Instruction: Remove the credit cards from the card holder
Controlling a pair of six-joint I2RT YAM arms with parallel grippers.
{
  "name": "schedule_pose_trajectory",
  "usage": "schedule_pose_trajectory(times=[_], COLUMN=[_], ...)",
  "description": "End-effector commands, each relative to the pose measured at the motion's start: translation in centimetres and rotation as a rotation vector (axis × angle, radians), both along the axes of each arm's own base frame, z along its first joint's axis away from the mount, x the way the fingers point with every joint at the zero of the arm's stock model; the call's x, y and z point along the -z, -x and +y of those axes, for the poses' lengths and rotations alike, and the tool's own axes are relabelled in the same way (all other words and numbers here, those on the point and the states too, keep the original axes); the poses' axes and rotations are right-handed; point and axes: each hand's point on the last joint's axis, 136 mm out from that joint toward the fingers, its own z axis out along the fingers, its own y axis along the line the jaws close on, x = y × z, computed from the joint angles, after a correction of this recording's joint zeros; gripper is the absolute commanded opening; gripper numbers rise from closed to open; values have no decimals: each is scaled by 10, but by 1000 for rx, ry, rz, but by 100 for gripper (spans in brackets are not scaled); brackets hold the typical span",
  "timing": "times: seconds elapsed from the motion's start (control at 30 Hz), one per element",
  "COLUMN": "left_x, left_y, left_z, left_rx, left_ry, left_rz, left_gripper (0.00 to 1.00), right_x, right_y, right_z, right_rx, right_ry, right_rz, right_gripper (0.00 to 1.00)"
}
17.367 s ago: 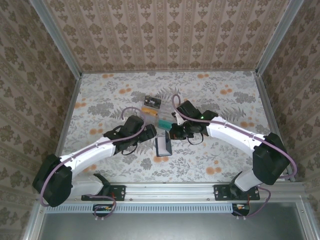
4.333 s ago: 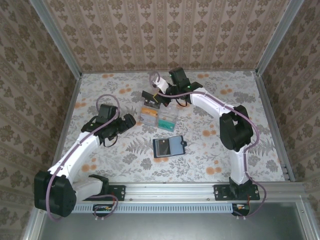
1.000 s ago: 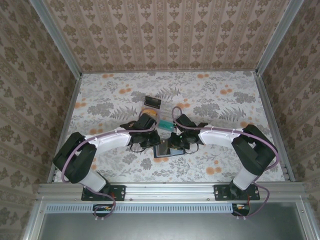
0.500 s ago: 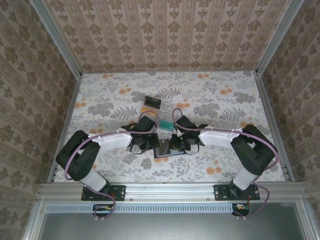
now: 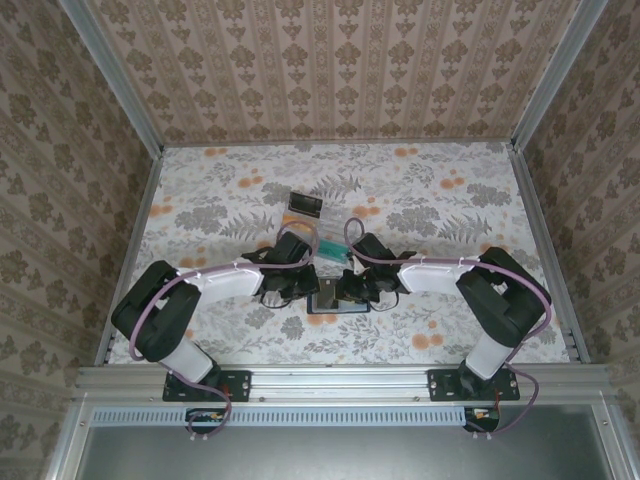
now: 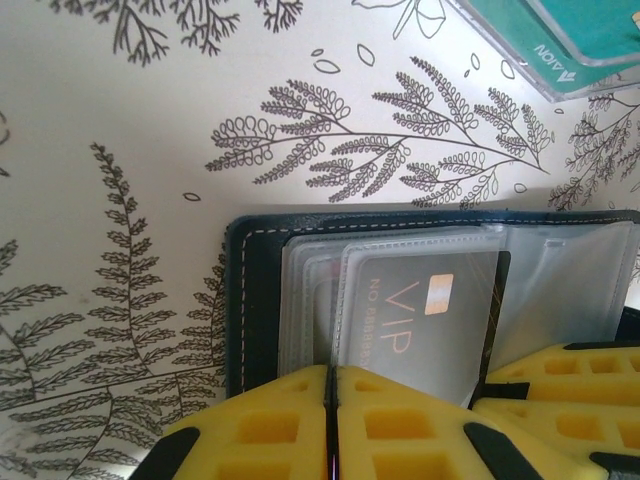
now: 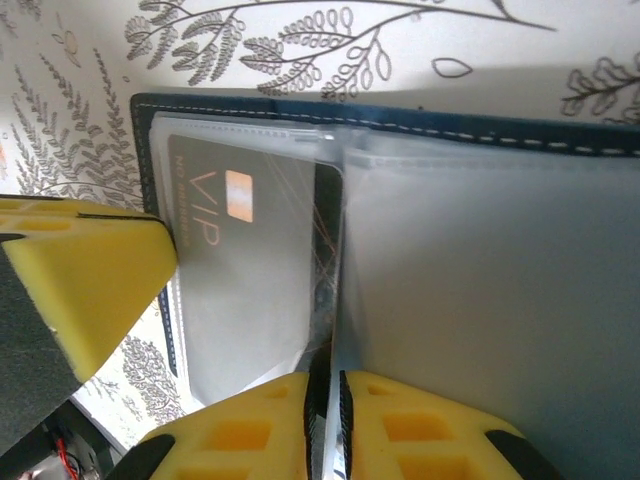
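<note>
**Both grippers at open card holder, dark card in its sleeve**

The dark navy-blue folding card holder [image 5: 339, 305] lies open and flat on the floral-patterned table surface [image 5: 430, 190], close to the near edge and about midway between the left and right edges. Its white-stitched rim [image 6: 250, 300] [image 7: 450, 122] frames a stack of clear plastic sleeves [image 6: 570, 280].

A dark grey plastic credit card marked VIP, with a copper chip [image 6: 420, 320] [image 7: 240, 250], sits inside one sleeve, fully within the holder.

The left gripper [image 5: 303, 287] [image 6: 331, 385] has its yellow foam pads pressed flat together, and a sleeve edge runs into the seam between them. The right gripper [image 5: 350, 289] [image 7: 330, 395] is slightly open around the fold between two sleeves.

Each wrist view catches the other gripper's yellow fingers: the right's at lower right [image 6: 560, 385], the left's at the left, touching the holder's edge [image 7: 90, 280].

Teal plastic cards in a clear cover [image 5: 335, 256] [image 6: 570, 35] lie just beyond the holder toward the far edge. A black rectangular card [image 5: 306, 204] lies further toward the far edge, apart from them.
</note>
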Motion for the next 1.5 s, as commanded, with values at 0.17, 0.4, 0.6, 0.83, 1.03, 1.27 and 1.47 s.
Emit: schedule_pose_trajectory(times=[0.17,0.4,0.6,0.83,1.03,1.27,1.47], left_x=[30,29,20,1,-8,-27,-32], left_y=[22,21,17,4,-4,-12,-11], left_z=[26,24,24,20,20,9,-3], left_rx=[-19,-10,4,43,67,80,90], left_ry=[-109,-103,-105,-116,-132,-73,-11], left_rz=[94,84,55,-5,-29,-70,-73], left_gripper=[10,12,18,21,22,22,20], right_x=[-3,2,5,0,-5,-6,2], right_y=[0,2,-1,-1,-2,-2,-2], right_z=[-2,4,-8,-18,-29,-10,-10], right_rx=[-10,-23,11,37,42,-15,-6], right_ry=[-27,-52,13,37,47,-28,-24], right_rz=[-34,2,-12,-31,-49,-6,26], right_gripper=[21,20,11,6,7,15,26])
